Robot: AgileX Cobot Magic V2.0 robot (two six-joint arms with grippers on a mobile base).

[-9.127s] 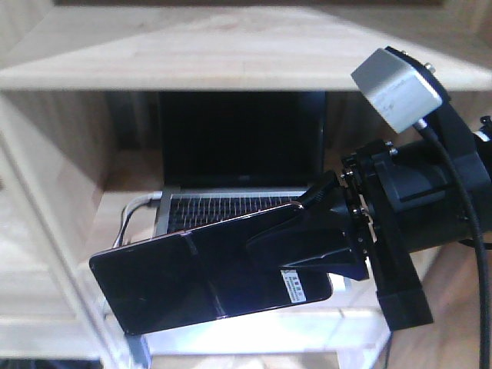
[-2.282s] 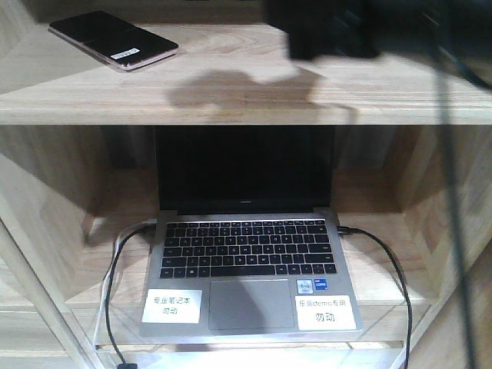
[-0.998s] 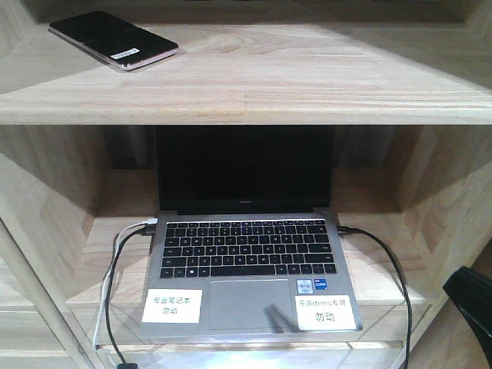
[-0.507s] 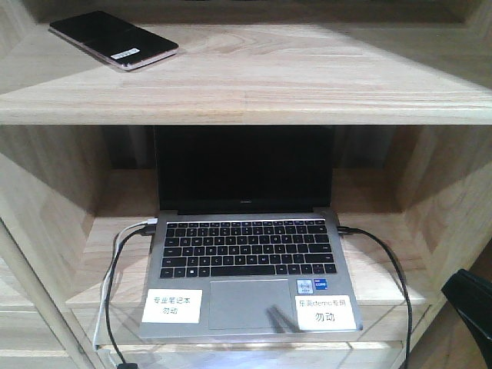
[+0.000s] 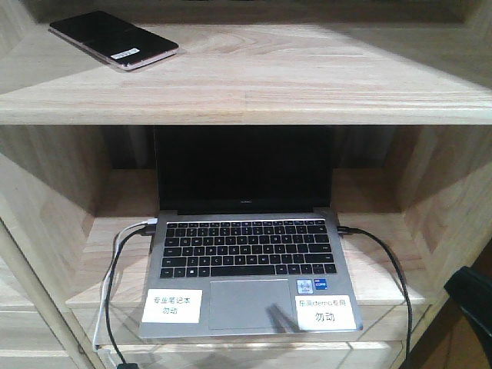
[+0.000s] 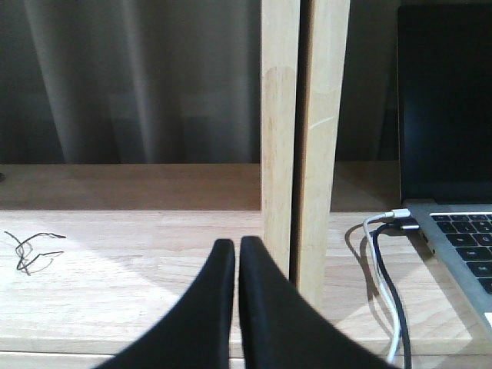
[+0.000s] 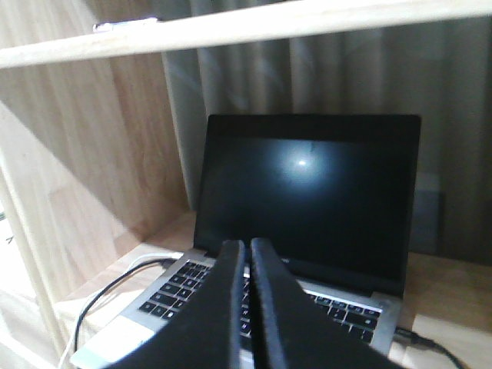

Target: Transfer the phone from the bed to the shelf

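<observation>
Both hands are closed on nothing, fingers pressed together: the left hand points at a shelf upright, the right hand at the open laptop. The phone lies flat on the upper plank, above and left of the right hand, whose dark edge has slipped lower at the front view's right border than half a second ago.

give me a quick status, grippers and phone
Left gripper shut, empty. Right gripper shut, empty, facing the laptop. Phone flat on the upper shelf, far left, nothing touching it. Nothing in the way.
</observation>
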